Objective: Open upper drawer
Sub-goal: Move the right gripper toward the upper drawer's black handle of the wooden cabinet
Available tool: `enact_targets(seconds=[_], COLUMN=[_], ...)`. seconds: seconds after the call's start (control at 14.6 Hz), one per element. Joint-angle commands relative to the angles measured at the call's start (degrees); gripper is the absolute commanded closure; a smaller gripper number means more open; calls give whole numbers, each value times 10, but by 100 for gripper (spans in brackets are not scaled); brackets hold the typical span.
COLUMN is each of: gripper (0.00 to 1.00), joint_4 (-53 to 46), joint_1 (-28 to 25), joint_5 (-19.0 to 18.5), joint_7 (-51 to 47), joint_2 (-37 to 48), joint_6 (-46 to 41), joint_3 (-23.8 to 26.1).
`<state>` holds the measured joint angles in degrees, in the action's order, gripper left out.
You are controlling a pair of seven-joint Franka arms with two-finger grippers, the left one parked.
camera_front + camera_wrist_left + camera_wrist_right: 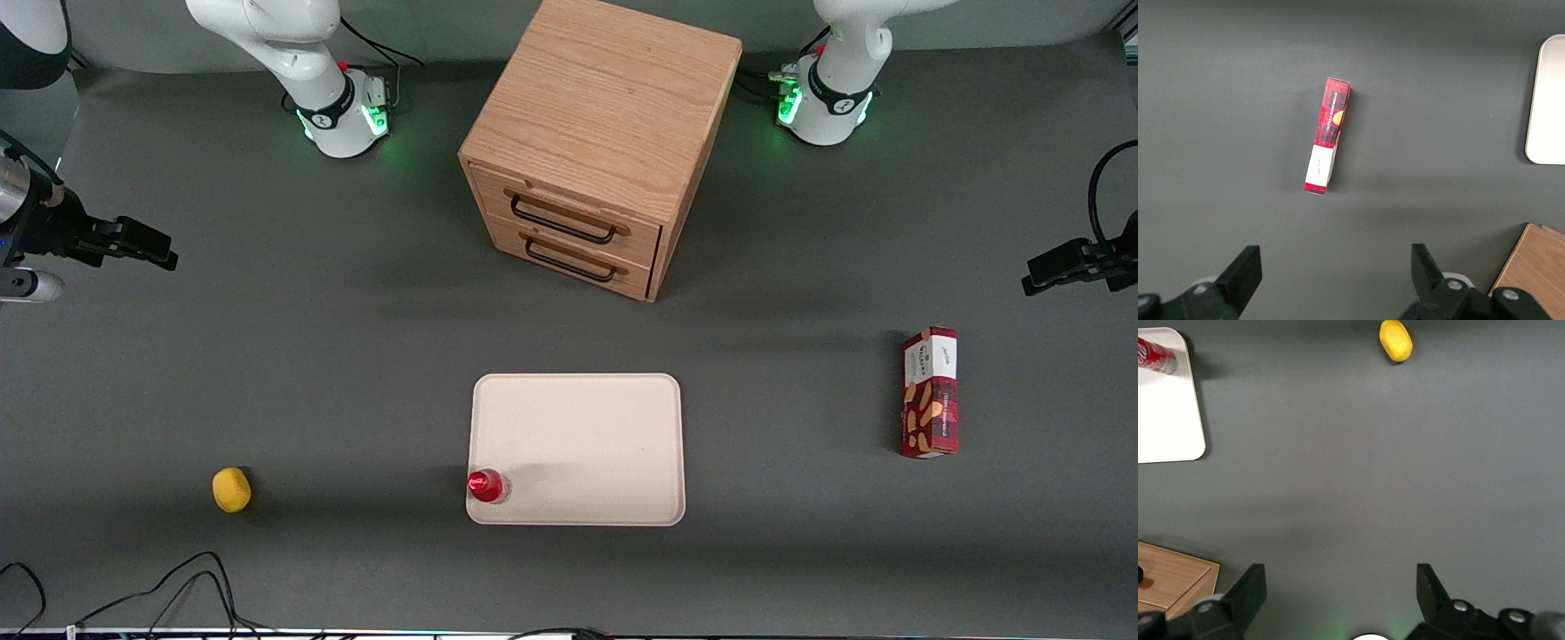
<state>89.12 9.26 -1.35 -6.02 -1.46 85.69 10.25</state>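
Upper drawer (pixel 569 216) shut; hand (pixel 142 244) well apart, above bare table (pixel 311 356).

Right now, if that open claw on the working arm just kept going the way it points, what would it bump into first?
Probably only the bare grey table. The open gripper points down at it; the lemon and cabinet lie off that line.

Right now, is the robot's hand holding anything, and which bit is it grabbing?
Nothing is held. The gripper hangs open over bare table, toward the working arm's end, well away from the upper drawer and its black handle.
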Motion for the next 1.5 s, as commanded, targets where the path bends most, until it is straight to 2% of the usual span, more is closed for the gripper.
enact_targets(seconds=[0.0,0.21,0.34,0.48,0.89,1.03,1.23,1.44], gripper=[0,0,0,0,0,0,0,0], joint_4=[10,7,5,1,-26,-51,-89,-89], joint_1=[8,8,2,-7,-156,-184,-186,-187], joint_5=[12,22,68,80,83,79,88,124], joint_7=[-6,-5,-4,-3,-1,2,70,184], joint_2=[13,8,1,-11,-55,-79,-122,-144], joint_6=[-3,15,26,37,46,46,47,46], joint_3=[4,6,6,13,17,54,114,122])
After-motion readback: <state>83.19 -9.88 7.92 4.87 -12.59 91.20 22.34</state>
